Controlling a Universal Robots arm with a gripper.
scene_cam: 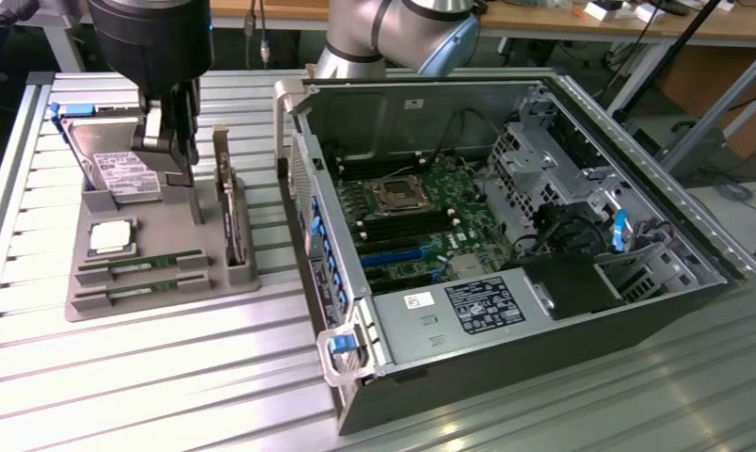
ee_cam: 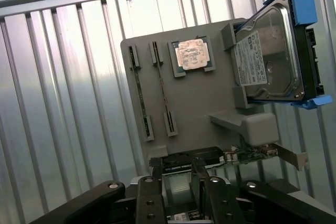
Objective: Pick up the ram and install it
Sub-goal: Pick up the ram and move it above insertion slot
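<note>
Slatted table (scene_cam: 164, 377), exterior view's lower left: we judge the ram (scene_cam: 139, 266) light, stiff, brittle; hold its long edges; gripper (ee_cam: 180, 184) spread, empty.

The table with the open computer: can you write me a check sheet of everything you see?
Surface: slatted metal table, holding gray tray and open computer case.
Job's things: two ram sticks lying in the tray's slots, untouched.
Clutter: CPU chip, hard drive, expansion card on the tray.
Grippers: gripper hovers over the tray, fingers open, empty.
Cables: dark wires inside the case.
Surroundings: wooden bench behind.
</note>
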